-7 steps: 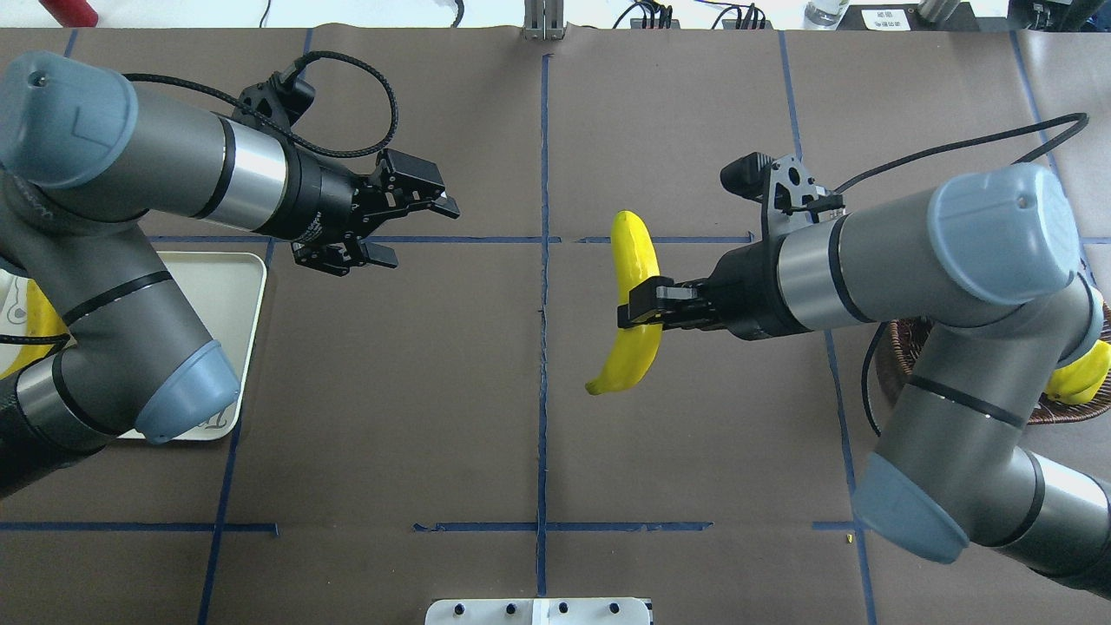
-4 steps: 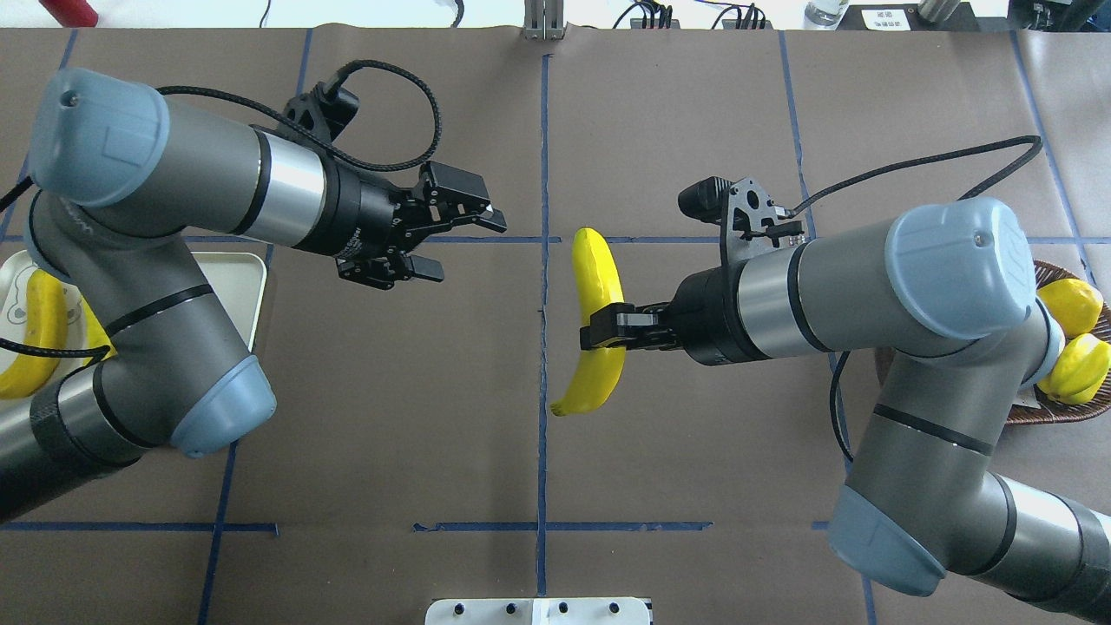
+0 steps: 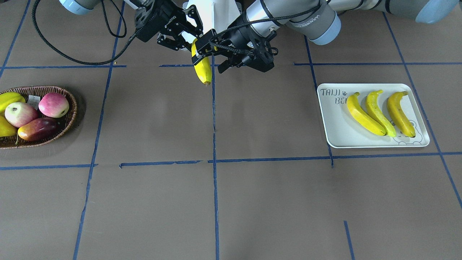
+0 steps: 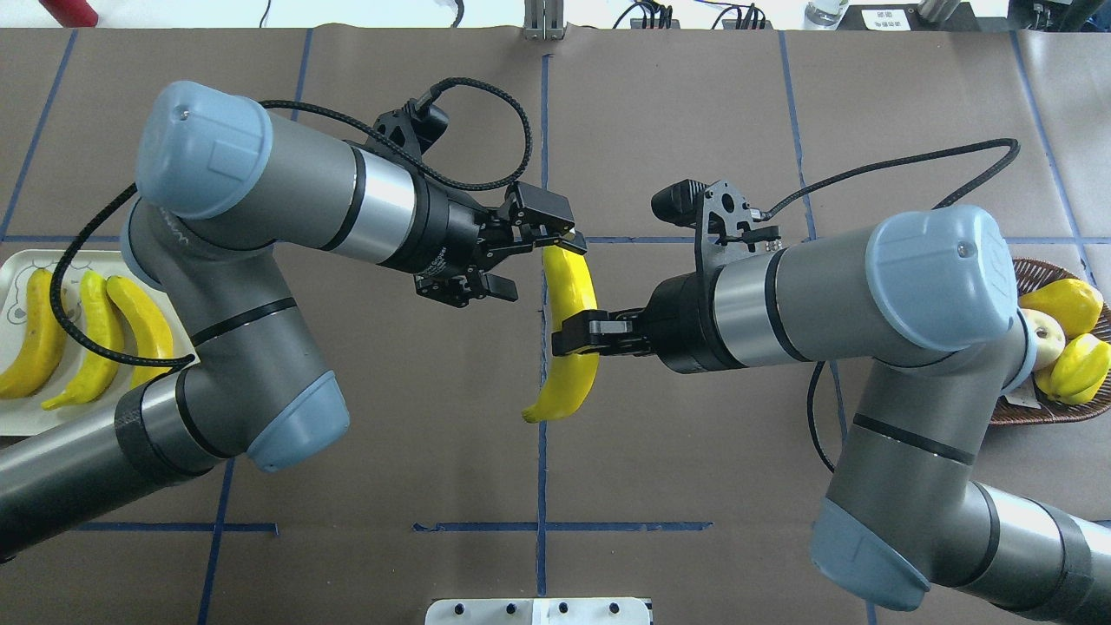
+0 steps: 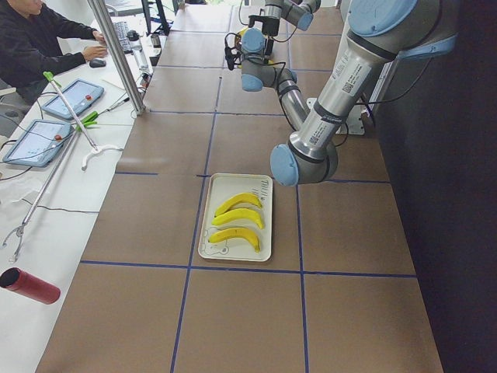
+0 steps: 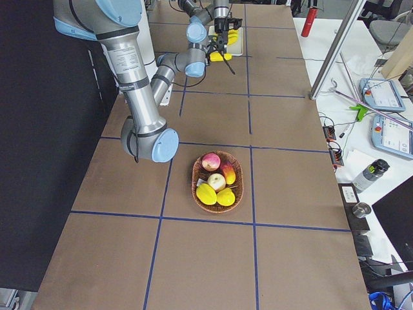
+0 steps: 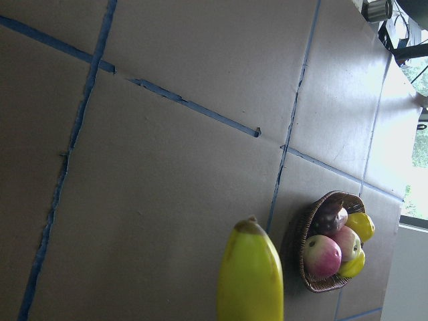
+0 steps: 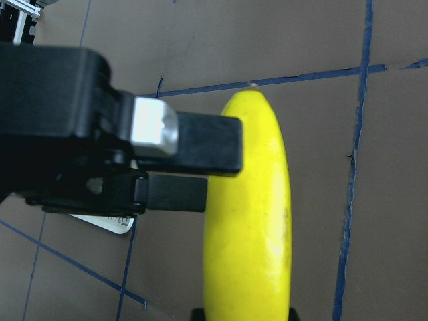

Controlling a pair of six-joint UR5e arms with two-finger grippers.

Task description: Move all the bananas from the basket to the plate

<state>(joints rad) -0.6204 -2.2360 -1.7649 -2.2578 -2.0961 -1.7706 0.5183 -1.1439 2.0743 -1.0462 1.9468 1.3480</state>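
Well to the left, the plate [image 4: 52, 423] lies flat on the table [image 4: 694, 477]. On it are three bananas [image 4: 87, 347], side by side across its short way and all curving alike. The plate's bare strip, by the lettering, faces the table's middle.

Next comes the left gripper [image 4: 540, 272], its fingers [image 4: 547, 217] spread wide. It reaches in from the left toward the far end of the fourth banana [image 4: 568, 295]. One fingertip overlaps that end in the view from above; we cannot tell whether it touches.

This banana hangs clear of the table over the middle blue tape line [image 4: 542, 130], with its long axis running along that line. Its far end points away from the robot and its near end curves toward the left.

The right gripper [image 4: 573, 338] comes in slanting down from the right and pinches the banana at its middle. Both ends stick out free of that grip.

Far to the right sits the basket [image 4: 1041, 412], holding apples [image 3: 54, 104] and rounder yellow fruits [image 4: 1076, 369]. It is well apart from the held banana.
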